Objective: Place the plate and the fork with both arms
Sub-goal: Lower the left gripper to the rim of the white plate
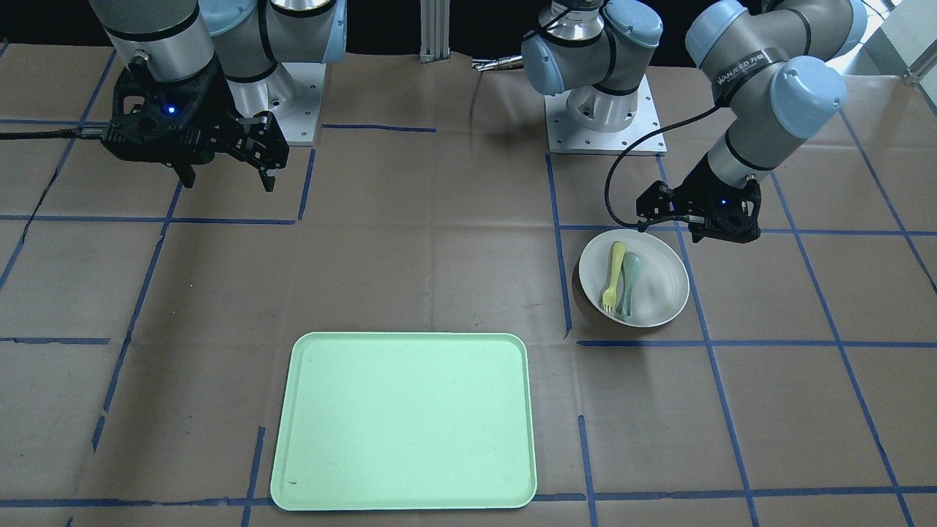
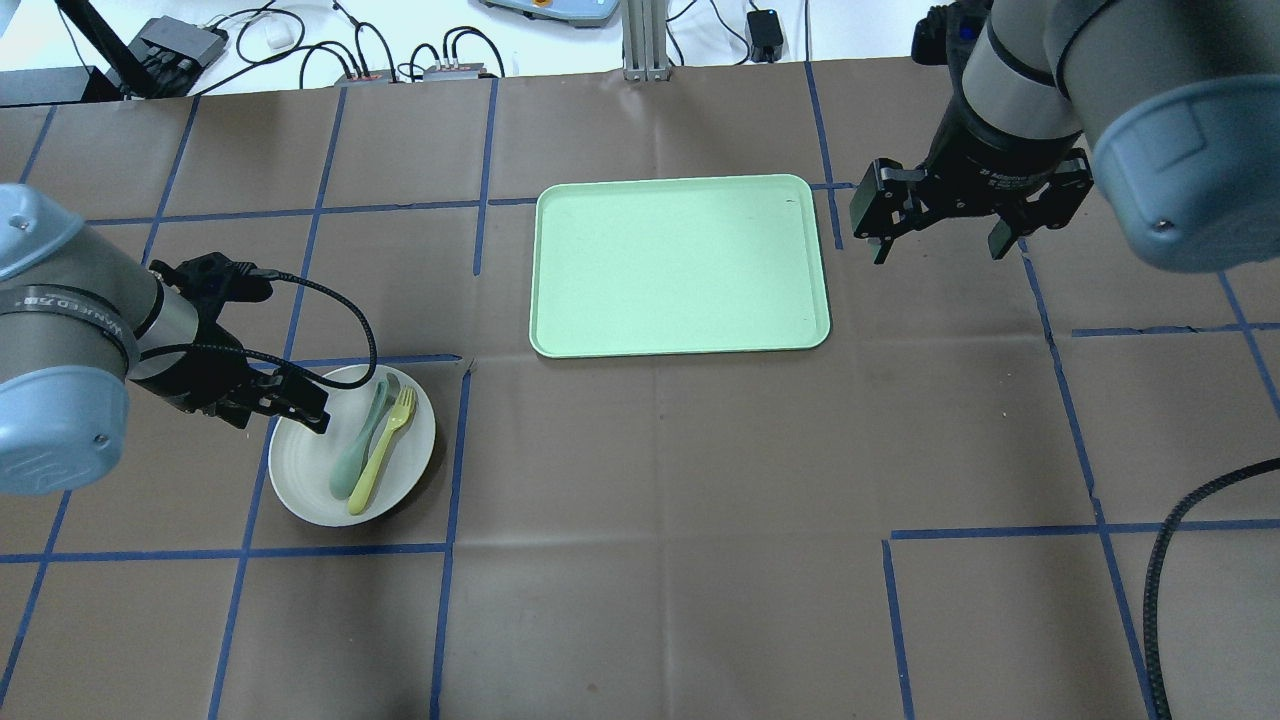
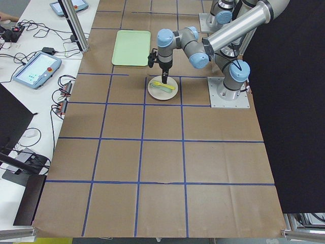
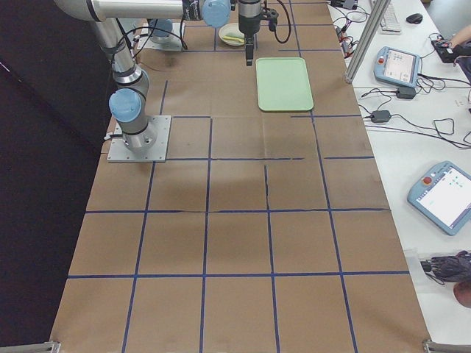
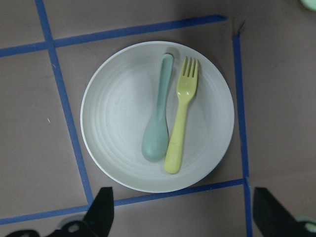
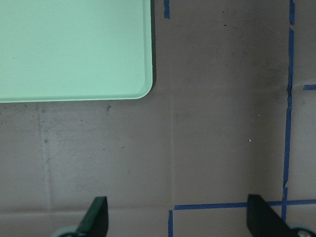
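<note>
Approach is judged the step in hand: the left claw [image 5: 181, 210] is held released over the plate [image 5: 118, 118], with the fork [image 5: 180, 118] inside, at the tray's [image 2: 680, 265] 8 o'clock. The right claw [image 2: 940, 250] is likewise released. A rim grasp is called for next.

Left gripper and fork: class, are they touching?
Apart. In the left wrist view the fork lies on the plate, while the left gripper stands open below it, well clear of the fork.

Robotics lab test bench.
Two robot arms [image 1: 754, 40] stand bolted on metal base plates [image 1: 637, 139] at a tabletop [image 2: 640, 500] papered brown and gridded with blue tape [image 2: 1000, 533]; teach pendants [image 4: 449, 195], loose cables [image 2: 310, 25] and an aluminium post [image 2: 637, 40] line its far edge.
</note>
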Controlling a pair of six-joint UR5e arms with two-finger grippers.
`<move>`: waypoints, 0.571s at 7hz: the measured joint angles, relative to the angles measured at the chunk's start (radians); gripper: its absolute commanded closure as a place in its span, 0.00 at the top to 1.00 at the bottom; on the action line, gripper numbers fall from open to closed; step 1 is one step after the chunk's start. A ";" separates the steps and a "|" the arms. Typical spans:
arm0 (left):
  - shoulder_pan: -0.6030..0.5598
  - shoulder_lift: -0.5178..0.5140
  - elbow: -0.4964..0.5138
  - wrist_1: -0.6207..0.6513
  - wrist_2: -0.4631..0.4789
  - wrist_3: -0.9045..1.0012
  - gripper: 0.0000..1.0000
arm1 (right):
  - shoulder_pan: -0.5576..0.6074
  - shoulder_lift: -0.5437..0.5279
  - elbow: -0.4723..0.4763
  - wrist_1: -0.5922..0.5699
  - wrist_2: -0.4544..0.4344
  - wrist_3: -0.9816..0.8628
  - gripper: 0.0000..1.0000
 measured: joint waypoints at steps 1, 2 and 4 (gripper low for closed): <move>0.045 -0.058 -0.008 0.063 -0.022 0.066 0.99 | 0.000 0.000 0.000 0.000 0.000 0.000 1.00; 0.093 -0.126 -0.009 0.132 -0.051 0.120 0.99 | 0.000 0.000 0.000 0.000 0.000 0.000 1.00; 0.173 -0.230 0.004 0.190 -0.115 0.191 0.99 | 0.000 0.000 0.001 0.000 0.000 0.000 1.00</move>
